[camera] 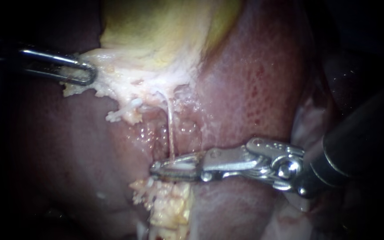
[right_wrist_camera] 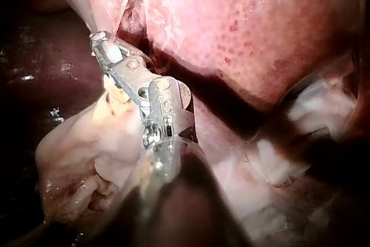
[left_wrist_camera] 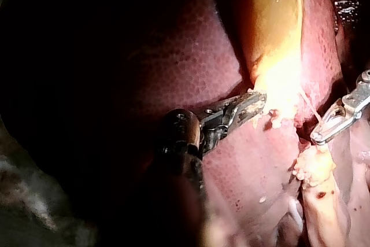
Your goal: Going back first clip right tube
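A thin pale tube runs down from the gallbladder's whitish lower edge to fatty tissue below. My right instrument comes in from the right and lies across the tube's lower end. Its jaws stand narrowly open, with the tube and a small white piece in the gap. In the right wrist view the same jaws meet the tube. My left instrument is shut on the gallbladder's pale edge at the upper left, also seen in the left wrist view.
The red liver surrounds the cleft on both sides. A wet, glistening raw area lies just left of the tube. My right instrument's dark shaft fills the right side.
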Action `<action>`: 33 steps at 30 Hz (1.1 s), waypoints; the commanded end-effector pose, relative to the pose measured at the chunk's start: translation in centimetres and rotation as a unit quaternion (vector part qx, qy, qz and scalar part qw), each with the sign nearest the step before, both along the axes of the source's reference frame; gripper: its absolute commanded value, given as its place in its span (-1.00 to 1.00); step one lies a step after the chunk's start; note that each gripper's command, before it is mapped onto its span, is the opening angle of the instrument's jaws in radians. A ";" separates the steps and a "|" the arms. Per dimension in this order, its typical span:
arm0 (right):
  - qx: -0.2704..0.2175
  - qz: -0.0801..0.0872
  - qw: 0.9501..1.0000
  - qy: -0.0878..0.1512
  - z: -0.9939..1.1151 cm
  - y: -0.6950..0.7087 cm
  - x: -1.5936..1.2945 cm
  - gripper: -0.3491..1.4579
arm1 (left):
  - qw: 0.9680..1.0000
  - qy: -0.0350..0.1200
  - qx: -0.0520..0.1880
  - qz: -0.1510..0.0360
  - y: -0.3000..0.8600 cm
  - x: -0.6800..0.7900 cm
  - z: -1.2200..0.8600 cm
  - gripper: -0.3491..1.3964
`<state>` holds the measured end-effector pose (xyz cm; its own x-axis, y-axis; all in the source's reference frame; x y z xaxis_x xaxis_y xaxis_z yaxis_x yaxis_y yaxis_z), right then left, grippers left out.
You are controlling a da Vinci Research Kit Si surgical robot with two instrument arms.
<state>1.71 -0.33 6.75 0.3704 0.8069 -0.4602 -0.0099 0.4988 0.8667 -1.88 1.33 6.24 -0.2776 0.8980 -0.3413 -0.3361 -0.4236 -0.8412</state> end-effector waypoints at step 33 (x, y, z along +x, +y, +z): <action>-0.280 0.003 0.959 0.032 0.18 0.26 -0.65 -0.06 | 1.000 0.000 0.000 0.000 -0.01 0.03 0.00 -1.00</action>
<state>1.00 -0.05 6.89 0.3216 0.4017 -0.8574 0.0428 0.8985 0.4370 -1.85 1.31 6.25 -0.2780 0.8978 -0.3415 -0.3362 -0.4240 -0.8410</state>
